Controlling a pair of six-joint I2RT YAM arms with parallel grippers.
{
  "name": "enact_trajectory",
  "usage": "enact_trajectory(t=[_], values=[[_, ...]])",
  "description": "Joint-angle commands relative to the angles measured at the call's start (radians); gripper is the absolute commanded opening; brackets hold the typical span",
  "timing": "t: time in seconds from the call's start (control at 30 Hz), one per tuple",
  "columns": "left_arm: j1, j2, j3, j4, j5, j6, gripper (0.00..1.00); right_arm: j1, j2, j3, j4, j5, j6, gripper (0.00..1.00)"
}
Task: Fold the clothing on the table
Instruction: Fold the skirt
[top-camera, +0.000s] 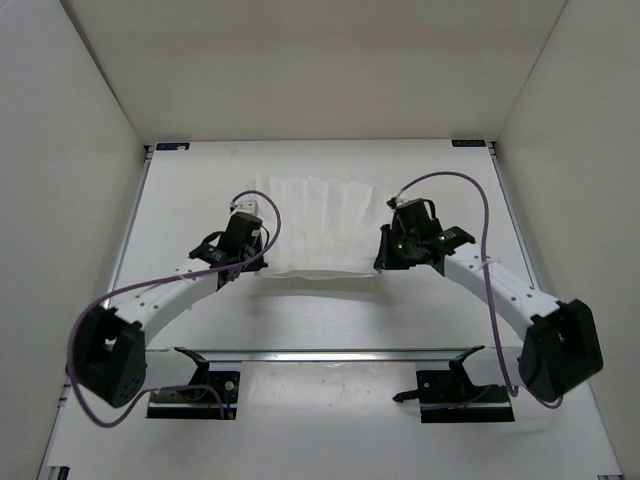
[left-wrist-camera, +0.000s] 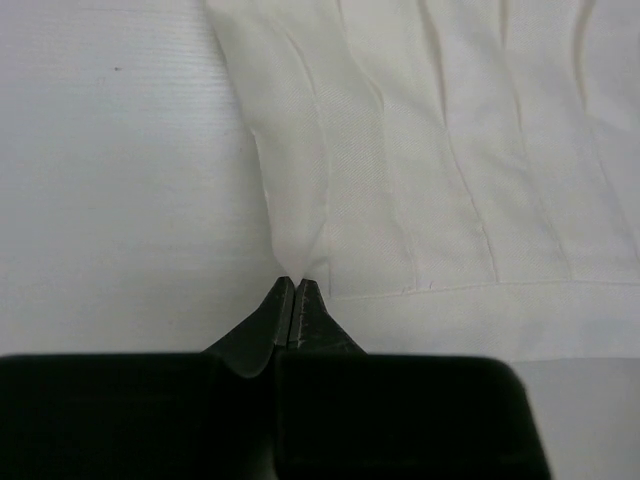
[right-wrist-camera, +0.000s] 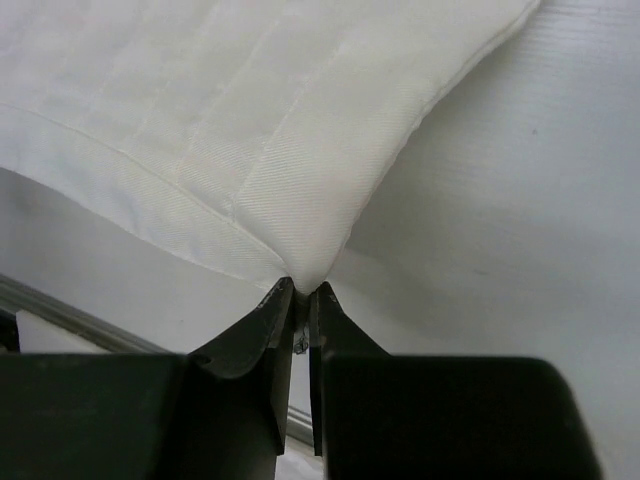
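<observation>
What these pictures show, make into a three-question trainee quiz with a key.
1. True or false: the left gripper is shut on a near corner of the thin white creased fabric clothing.
2. The right gripper pinches the clothing at: A) its middle, B) a near corner, C) nowhere.
3. Fill in: the clothing's far part lies on the flat white matte ____.
Key: 1 true; 2 B; 3 table.
</observation>
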Motion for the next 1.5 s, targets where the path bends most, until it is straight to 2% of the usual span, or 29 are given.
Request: enact_trajectory(t=[0.0,0.27,0.4,0.5,0.57,0.63,0.7,0.9,1.03,1.13,1.2,1.3,1.47], values=[[-0.039,-0.137,0.003,-0.171,0.003,-0.002,0.00,0.007,-0.126,-0.051,-0.151,-0.006,0.005,0.00],[-0.106,-0.549,-0.151,-0.358,0.079,-0.157,0.00,0.045,-0.473,-0.259,-0.298,-0.100,0.104,0.00],[-0.105,-0.595,-0.122,-0.430,0.153,-0.168,0.00,0.001,-0.612,-0.273,-0.408,-0.169,0.104,0.00],[-0.068,-0.603,-0.068,-0.443,0.159,-0.160,0.00,-0.058,-0.631,-0.218,-0.468,-0.204,0.047,0.00],[-0.025,-0.580,-0.016,-0.431,0.181,-0.131,0.00,-0.117,-0.594,-0.175,-0.475,-0.250,-0.002,0.00],[0.021,-0.535,0.036,-0.406,0.194,-0.099,0.00,-0.200,-0.497,-0.112,-0.441,-0.290,-0.077,0.00],[0.090,-0.456,0.090,-0.351,0.205,-0.062,0.00,-0.233,-0.413,-0.061,-0.406,-0.299,-0.106,0.00],[0.179,-0.143,0.159,-0.155,0.237,-0.038,0.00,-0.280,-0.043,0.095,-0.167,-0.292,-0.087,0.00],[0.222,0.043,0.210,-0.061,0.242,-0.025,0.00,-0.306,0.133,0.192,-0.047,-0.285,-0.064,0.00],[0.240,0.130,0.265,-0.041,0.259,-0.012,0.00,-0.338,0.203,0.244,0.001,-0.307,-0.064,0.00],[0.248,0.150,0.287,-0.041,0.251,-0.001,0.00,-0.345,0.252,0.290,-0.028,-0.293,-0.079,0.01],[0.223,0.146,0.290,-0.056,0.251,0.007,0.00,-0.339,0.222,0.300,-0.042,-0.253,-0.088,0.00],[0.217,0.100,0.212,-0.039,0.262,-0.008,0.00,-0.320,0.174,0.223,-0.048,-0.240,-0.087,0.00]])
